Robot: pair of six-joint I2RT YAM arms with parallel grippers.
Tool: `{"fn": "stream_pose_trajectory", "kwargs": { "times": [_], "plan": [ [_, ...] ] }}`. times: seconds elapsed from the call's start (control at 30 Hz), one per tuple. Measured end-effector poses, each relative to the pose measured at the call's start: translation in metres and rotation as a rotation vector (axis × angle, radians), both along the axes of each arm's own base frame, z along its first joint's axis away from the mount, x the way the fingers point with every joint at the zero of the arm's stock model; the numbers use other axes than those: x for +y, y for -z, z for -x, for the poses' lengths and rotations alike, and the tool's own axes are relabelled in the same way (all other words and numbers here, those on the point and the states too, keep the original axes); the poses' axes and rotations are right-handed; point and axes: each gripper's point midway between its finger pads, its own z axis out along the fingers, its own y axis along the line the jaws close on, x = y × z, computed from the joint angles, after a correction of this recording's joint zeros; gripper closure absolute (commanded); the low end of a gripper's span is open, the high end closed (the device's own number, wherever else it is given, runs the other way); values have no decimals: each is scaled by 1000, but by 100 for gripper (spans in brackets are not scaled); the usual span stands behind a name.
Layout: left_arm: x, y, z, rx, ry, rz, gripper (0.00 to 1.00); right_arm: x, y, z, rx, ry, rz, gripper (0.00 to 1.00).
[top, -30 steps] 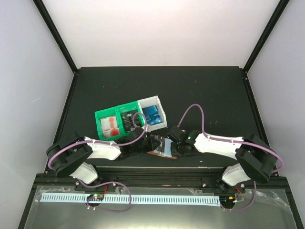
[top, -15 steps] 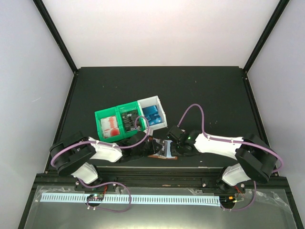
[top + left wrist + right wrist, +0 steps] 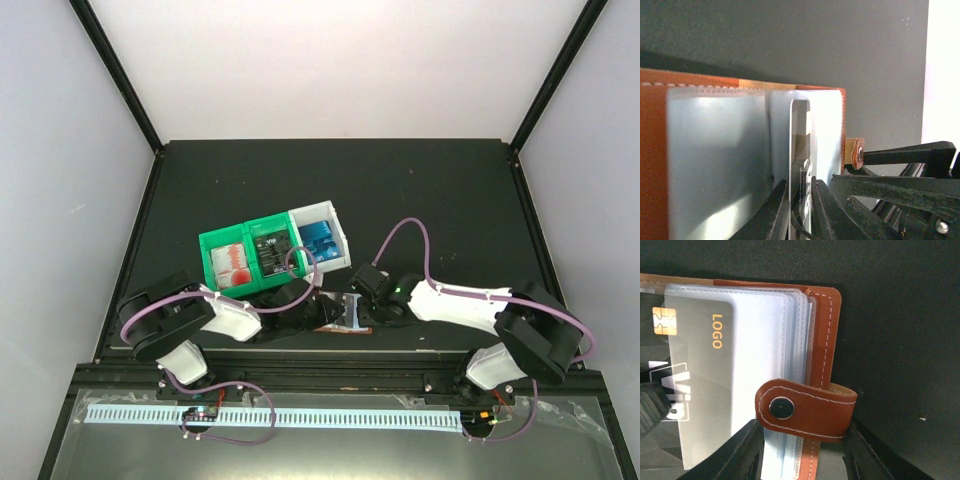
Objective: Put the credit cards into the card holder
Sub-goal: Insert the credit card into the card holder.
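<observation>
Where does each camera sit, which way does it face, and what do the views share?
Top external: above and behind the bases, looking down on the table, bins, left arm, right arm and the card holder between them.
Left wrist: on the left arm, looking along its near-closed jaws at the holder's clear pockets.
Right wrist: on the right arm, facing the snap tab between its jaws, a black credit card partly pocketed.
Shared: all three show the card holder.
</observation>
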Motion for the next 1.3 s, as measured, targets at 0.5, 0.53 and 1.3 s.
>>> {"fn": "stream_pose_trajectory", "kwargs": {
  "times": [0.5,0.53,1.3],
  "plan": [
    [6,-7,8,-23,54,-128,47,3,-1,-2,-22,18,-46,54],
    [8,-8,8,-26,52,-145,46,3,-1,-2,-24,18,-49,54],
    [-14,-5,15,-77,186,-298,66,7,-2,-2,-28,14,-71,54]
  ]
}}
